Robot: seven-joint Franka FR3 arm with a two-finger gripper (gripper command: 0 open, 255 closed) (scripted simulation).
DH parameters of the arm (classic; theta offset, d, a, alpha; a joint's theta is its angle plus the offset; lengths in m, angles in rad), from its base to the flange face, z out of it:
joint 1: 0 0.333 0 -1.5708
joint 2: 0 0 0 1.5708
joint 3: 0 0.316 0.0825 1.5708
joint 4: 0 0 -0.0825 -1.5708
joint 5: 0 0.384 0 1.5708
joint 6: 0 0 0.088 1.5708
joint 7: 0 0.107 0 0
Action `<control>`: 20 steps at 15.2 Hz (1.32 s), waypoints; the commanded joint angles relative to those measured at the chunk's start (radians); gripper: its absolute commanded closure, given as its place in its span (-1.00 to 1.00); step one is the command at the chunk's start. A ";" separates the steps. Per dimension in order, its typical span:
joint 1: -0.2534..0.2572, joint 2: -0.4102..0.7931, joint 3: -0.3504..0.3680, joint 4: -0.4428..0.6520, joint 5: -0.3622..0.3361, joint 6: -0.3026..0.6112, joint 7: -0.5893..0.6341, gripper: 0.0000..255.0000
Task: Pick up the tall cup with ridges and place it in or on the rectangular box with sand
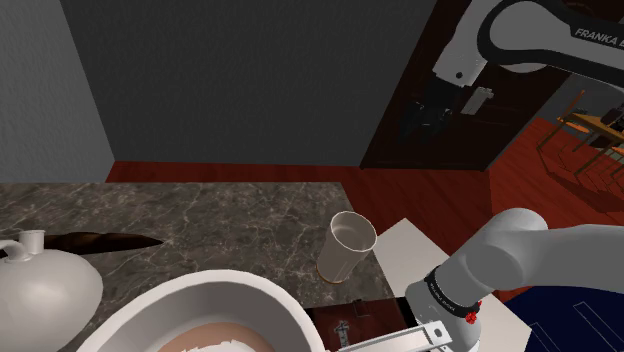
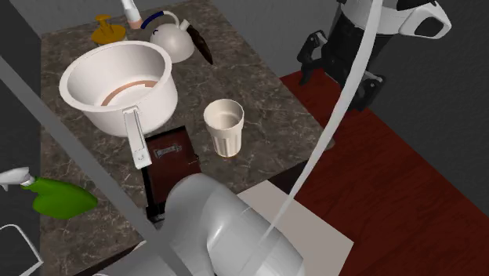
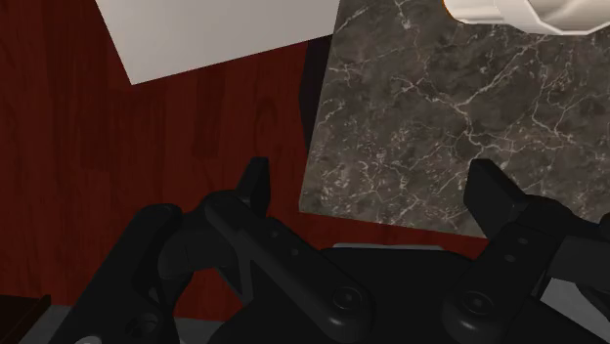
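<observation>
Honestly, my gripper point(image 1: 425, 115) hangs open, well clear of the ridged cup point(image 1: 347, 245); if I come down off-centre, a finger could clip the rim and tip it.

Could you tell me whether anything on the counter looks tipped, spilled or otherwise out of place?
Mostly no: the ridged cup stands upright on the marble counter, with nothing spilled. The one oddity is a green spray bottle that appears to lie on its side at the second exterior view's lower left.
</observation>
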 commanded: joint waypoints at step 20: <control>0.230 -0.222 0.398 -0.451 0.357 0.317 0.322 -1.00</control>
